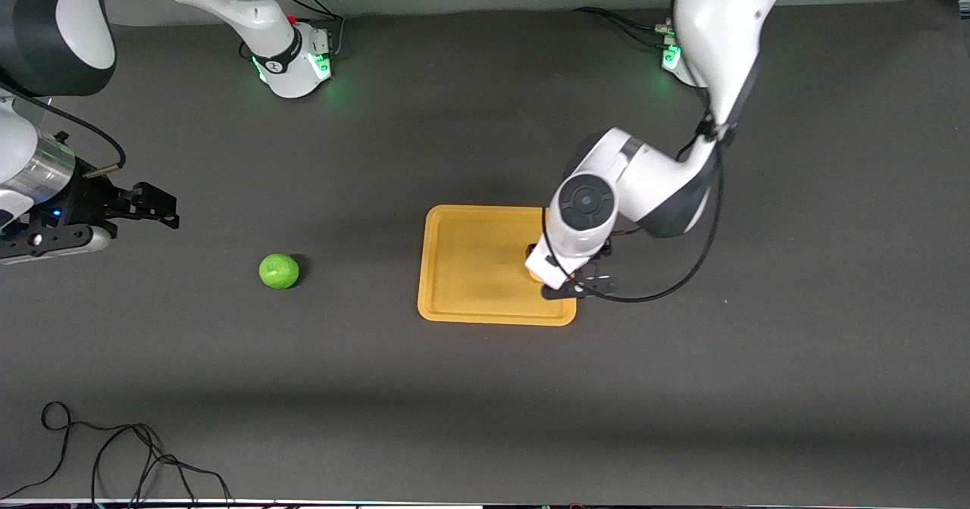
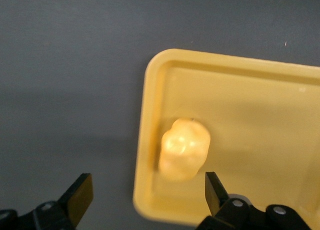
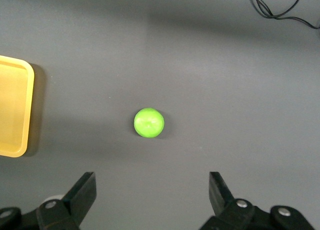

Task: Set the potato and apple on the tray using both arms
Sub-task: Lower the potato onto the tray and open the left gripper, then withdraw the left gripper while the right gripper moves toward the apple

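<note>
Potato (image 2: 183, 149) on tray (image 2: 260, 79); apple (image 1: 279, 271) on table.

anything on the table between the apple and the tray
Nothing visible does: only bare table lies between the apple and the tray. The potato sits on the tray at its end toward the left arm.

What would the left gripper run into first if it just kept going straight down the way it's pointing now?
Most likely the lumpy pale yellow potato, lying in the orange-yellow plastic tray right below the open left gripper, near the tray's rim.
</note>
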Motion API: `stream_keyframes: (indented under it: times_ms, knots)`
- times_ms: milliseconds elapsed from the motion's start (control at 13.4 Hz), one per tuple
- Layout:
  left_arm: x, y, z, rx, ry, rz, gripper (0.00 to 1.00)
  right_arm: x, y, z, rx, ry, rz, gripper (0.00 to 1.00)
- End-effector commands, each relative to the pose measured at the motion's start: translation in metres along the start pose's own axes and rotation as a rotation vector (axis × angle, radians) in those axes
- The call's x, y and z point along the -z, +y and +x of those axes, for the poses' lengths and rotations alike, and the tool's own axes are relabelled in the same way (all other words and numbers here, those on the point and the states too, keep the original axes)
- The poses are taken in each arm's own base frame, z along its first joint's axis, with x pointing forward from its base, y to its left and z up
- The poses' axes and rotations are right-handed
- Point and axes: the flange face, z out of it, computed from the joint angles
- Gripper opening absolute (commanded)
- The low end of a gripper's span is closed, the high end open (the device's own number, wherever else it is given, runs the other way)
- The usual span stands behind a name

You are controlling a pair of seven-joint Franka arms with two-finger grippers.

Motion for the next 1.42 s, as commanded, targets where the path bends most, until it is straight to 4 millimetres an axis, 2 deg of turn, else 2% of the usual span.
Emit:
stream_keyframes:
  times_ms: [0,225,449,599,749,824,898,1048,1198,1348]
  knots:
    - [0.057,-0.08,0.01,-0.061,-0.07,-0.002,1.0,-0.004,-0.005,-0.003,-0.016,0.012,-0.023,1.0]
    - [0.095,-0.18,0.027,-0.13,-0.12,-0.005,1.0,-0.005,-0.005,-0.004,-0.016,0.011,-0.023,1.0]
    - [0.136,-0.256,0.024,-0.173,-0.123,-0.018,1.0,-0.007,-0.003,-0.005,-0.019,0.006,-0.022,1.0]
    - [0.161,-0.288,0.014,-0.181,-0.115,-0.024,1.0,-0.007,-0.003,-0.004,-0.019,0.007,-0.021,1.0]
    - [0.182,-0.312,0.002,-0.188,-0.106,-0.024,1.0,-0.005,-0.001,-0.004,-0.024,0.01,-0.021,1.0]
    - [0.189,-0.318,-0.003,-0.192,-0.1,-0.025,1.0,-0.011,0.006,-0.003,-0.035,0.004,-0.023,1.0]
    - [0.194,-0.321,-0.008,-0.192,-0.098,-0.024,1.0,-0.022,0.013,0.001,-0.051,0.003,-0.014,1.0]
    - [0.199,-0.324,-0.015,-0.191,-0.089,-0.02,1.0,-0.07,0.014,0.013,-0.044,0.008,-0.024,1.0]
    - [0.199,-0.335,-0.021,-0.215,-0.085,-0.019,1.0,-0.131,0.006,0.023,-0.038,-0.015,-0.029,1.0]
    - [0.198,-0.346,-0.031,-0.228,-0.076,-0.02,1.0,-0.186,-0.011,0.023,-0.058,-0.03,0.035,1.0]
